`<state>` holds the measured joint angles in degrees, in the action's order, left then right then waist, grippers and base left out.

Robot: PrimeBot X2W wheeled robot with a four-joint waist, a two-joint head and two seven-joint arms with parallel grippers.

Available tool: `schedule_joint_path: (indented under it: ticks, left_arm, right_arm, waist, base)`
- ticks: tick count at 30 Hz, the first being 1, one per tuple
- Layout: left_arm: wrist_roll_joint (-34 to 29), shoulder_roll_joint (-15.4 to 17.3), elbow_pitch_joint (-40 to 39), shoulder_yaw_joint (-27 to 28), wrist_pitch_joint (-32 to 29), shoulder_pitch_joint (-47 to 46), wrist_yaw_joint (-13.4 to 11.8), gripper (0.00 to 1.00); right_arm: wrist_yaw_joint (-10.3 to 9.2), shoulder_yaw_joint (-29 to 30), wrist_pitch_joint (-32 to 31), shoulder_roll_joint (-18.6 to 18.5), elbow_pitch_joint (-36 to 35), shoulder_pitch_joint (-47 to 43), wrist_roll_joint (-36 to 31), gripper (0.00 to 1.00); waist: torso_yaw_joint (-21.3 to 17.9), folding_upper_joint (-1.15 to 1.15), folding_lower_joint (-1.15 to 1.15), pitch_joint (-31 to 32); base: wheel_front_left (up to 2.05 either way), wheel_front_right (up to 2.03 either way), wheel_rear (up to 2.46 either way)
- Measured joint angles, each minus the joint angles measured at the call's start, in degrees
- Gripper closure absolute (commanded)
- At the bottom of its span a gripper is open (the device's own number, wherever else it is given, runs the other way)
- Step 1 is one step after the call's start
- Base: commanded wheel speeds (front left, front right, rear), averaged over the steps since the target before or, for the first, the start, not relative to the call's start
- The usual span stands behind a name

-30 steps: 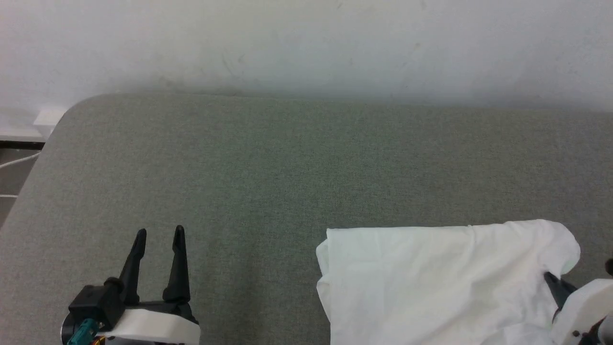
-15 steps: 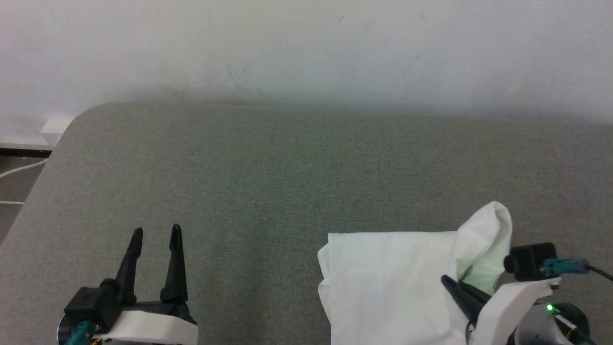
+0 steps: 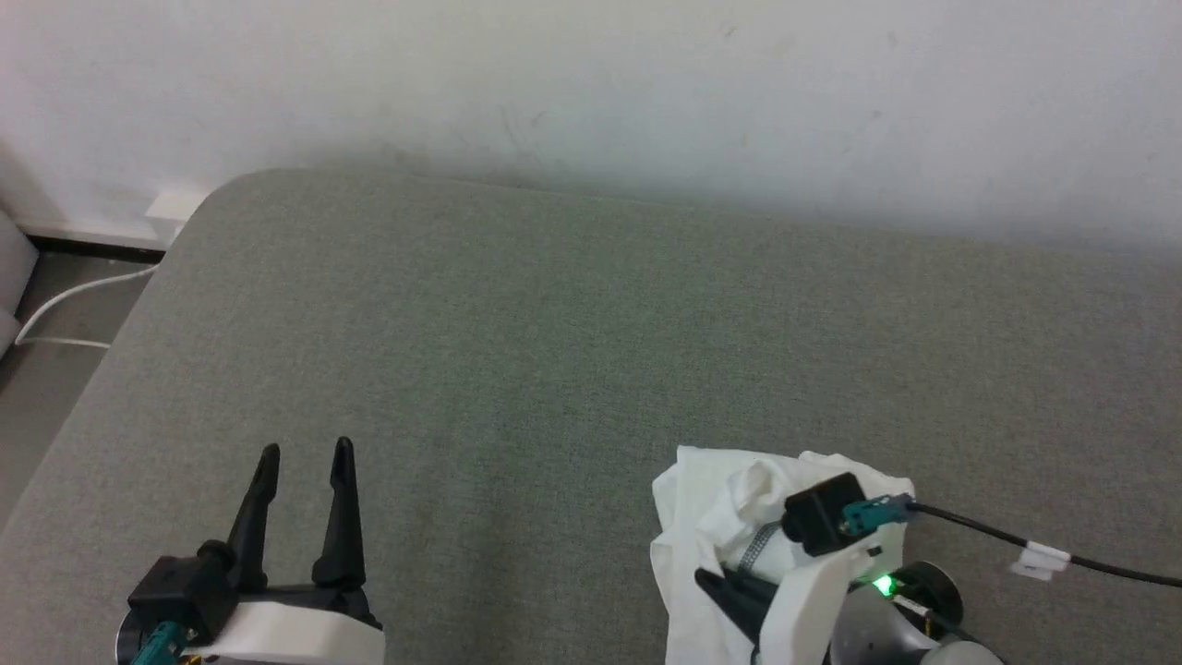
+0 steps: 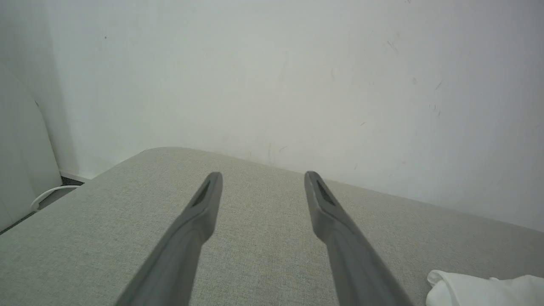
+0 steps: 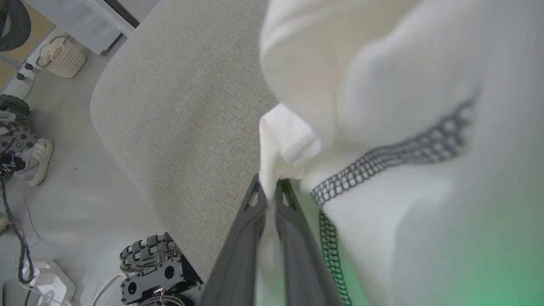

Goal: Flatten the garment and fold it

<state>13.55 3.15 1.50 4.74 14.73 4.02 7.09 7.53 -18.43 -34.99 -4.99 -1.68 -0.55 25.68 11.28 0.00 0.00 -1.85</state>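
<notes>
Within the past second the large white long-sleeved shirt of thin, smooth fabric has been folded to about half its width, its right part drawn over its left. My head camera has swung as well, so the corner of the wide grey-green felt tabletop sits differently in frame. The shirt now lies part-folded at the near right, partly under my right arm, its lower layer flat.

I judge the cloth light, limp and slippery: it should sag from any single hold and slide readily over the felt. The better holds look to be the seams and hem, where doubled fabric gives more to grip. Two holds set well apart should spread it.

My right tool has its dark fingers drawn almost together, pinching a thin fold of white cloth just beside the dark grey zigzag stitching. My left tool stands wide and empty over bare tabletop at the near left, well apart from the shirt.
</notes>
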Motion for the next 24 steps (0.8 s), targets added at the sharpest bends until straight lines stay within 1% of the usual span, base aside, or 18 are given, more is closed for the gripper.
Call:
schedule_joint_path:
  ticks: [5, 10, 15, 22, 23, 24]
  left_arm:
    - [0.11, -0.01, 0.35, -0.24, 0.0, -0.04, 0.0, 0.0]
    - [0.57, -0.03, 0.91, -0.69, 0.0, -0.13, 0.0, 0.0]
    - [0.81, -0.04, 1.31, -1.14, 0.0, -1.04, 0.0, 0.0]
    - [1.03, -0.1, 2.31, -2.34, 0.0, -2.55, 0.01, 0.0]
    - [1.03, -0.12, 2.55, -2.41, 0.0, -2.71, 0.01, 0.0]
    - [1.03, -0.12, 2.77, -2.38, 0.0, -2.89, 0.01, 0.0]
  right_arm:
    - [0.01, -6.03, 1.2, -1.67, 4.89, 3.77, 0.0, 1.0]
    - [0.01, -10.2, 2.44, -3.23, 10.78, 7.97, 0.48, 1.0]
    - [0.01, -12.16, 3.83, -4.11, 16.69, 12.58, 2.5, 1.0]
    - [0.12, -14.5, 3.97, -4.81, 23.21, 17.67, 8.54, 1.0]
    - [0.15, -15.21, 4.33, -5.09, 23.76, 18.25, 8.97, 0.9]
    - [0.15, -15.92, 5.13, -5.3, 24.14, 18.68, 9.25, 0.0]
  waist:
    - [1.38, 0.0, 0.0, -0.89]
    - [2.19, 0.0, 0.0, -1.95]
    - [2.42, 0.0, 0.0, -3.17]
    - [2.54, 0.0, 0.01, -5.12]
    - [2.54, 0.0, 0.01, -5.22]
    - [2.52, 0.0, 0.01, -5.19]
  base:
    - [0.0, 0.0, 0.0]
    - [0.0, 0.0, 0.0]
    - [0.0, 0.0, 0.0]
    - [0.0, 0.0, 0.0]
    - [0.0, 0.0, 0.0]
    - [0.0, 0.0, 0.0]
